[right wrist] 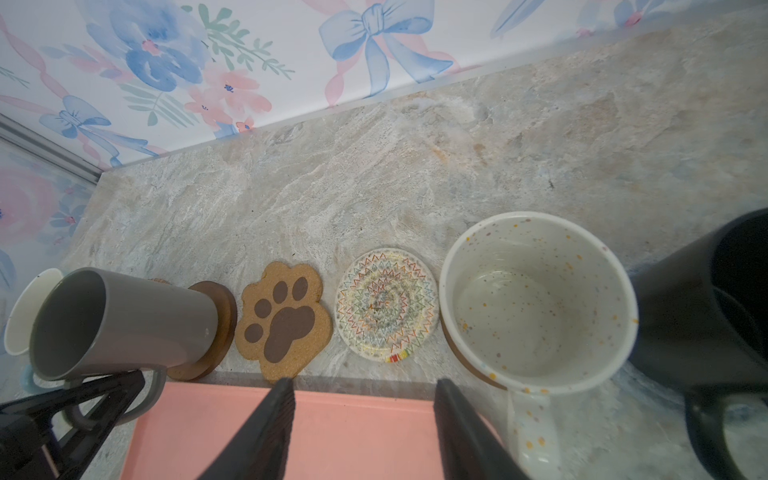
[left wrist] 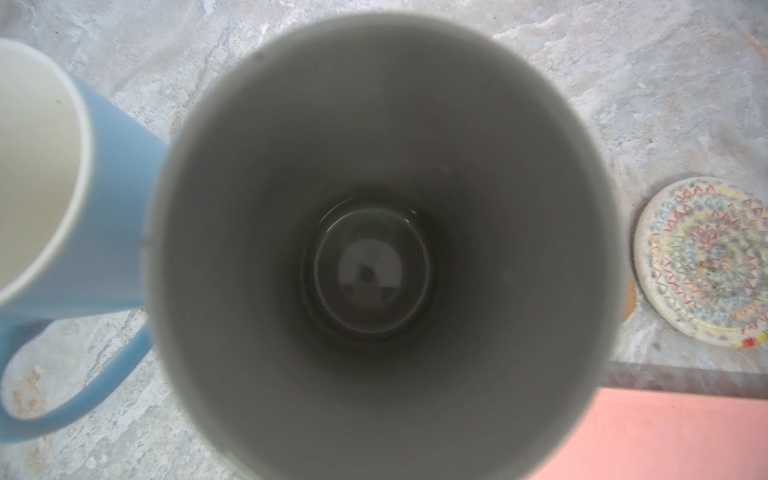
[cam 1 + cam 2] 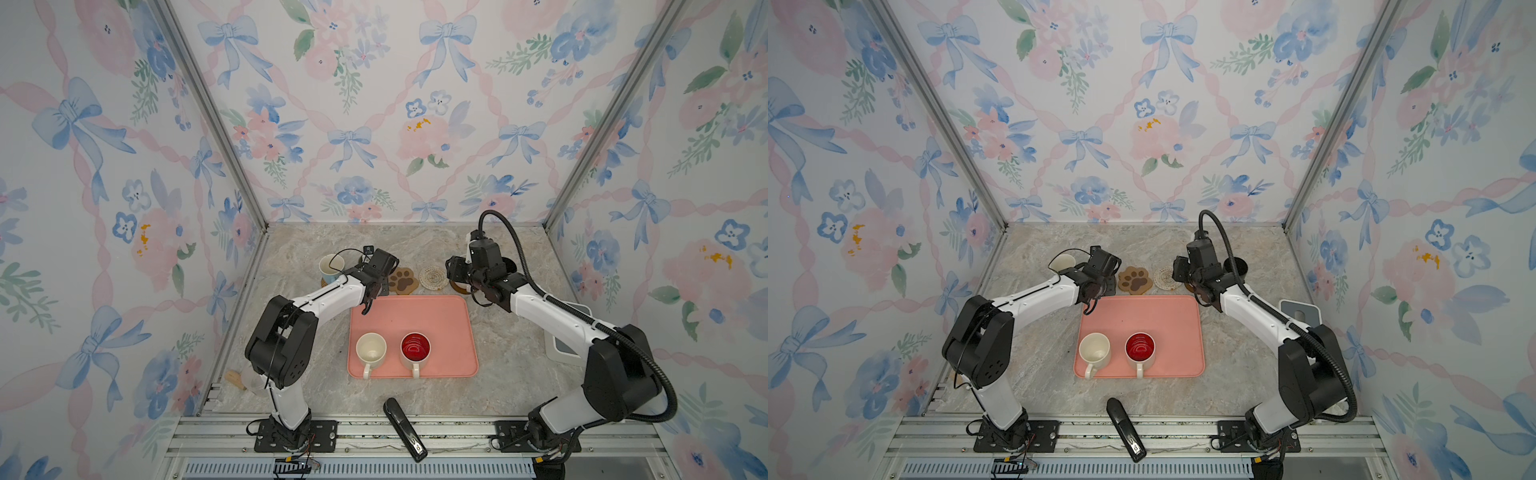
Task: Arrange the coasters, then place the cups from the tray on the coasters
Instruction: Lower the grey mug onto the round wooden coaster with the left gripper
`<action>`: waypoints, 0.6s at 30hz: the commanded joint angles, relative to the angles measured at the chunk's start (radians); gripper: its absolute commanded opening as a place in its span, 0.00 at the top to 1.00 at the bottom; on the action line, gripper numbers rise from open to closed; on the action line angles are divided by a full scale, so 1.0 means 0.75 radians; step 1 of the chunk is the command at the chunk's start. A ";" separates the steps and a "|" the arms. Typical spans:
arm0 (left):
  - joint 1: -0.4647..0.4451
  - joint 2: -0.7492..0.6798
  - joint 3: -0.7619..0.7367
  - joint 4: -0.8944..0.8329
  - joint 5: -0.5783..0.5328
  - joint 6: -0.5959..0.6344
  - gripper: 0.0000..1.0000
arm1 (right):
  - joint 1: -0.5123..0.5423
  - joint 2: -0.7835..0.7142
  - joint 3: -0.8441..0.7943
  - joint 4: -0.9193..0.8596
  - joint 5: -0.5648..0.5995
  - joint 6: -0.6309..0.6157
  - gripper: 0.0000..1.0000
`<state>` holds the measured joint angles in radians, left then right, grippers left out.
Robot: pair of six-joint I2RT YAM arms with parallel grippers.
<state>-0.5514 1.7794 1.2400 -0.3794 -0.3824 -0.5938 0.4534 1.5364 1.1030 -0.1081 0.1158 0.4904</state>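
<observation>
The tray was salmon pink, the cream mug plain, the white mug red inside. Farther off, the grey mug was plain, the paw coaster brown with darker pads, the round coaster cream with rainbow zigzags, the speckled mug white with coloured flecks.

Three walls close in the workspace: a back wall, a left wall and a right wall. All are papered alike in white with blue bows, a pink ribbon lattice, pink and blue flowers and green sprigs (a watercolour look). Bare aluminium posts run up the two rear corners where the walls meet. The tabletop has a marbled stone pattern of grey, beige and pale blue veins. Along its near edge lie silver slotted aluminium rails, and below them a pale blue-grey slotted grille. The light is soft and even, with faint shadows.
</observation>
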 commanded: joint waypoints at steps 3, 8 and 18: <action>0.016 0.001 0.042 0.091 -0.030 0.010 1.00 | 0.006 0.013 0.031 -0.007 0.012 0.003 0.43; 0.023 0.008 0.034 0.095 -0.026 0.006 1.00 | 0.007 0.011 0.031 -0.008 0.012 0.003 0.43; 0.038 0.002 0.016 0.097 -0.020 -0.002 1.00 | 0.007 0.015 0.037 -0.011 0.012 0.002 0.43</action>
<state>-0.5293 1.7851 1.2400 -0.3706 -0.3752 -0.5941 0.4534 1.5387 1.1030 -0.1085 0.1158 0.4904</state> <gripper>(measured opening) 0.103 0.569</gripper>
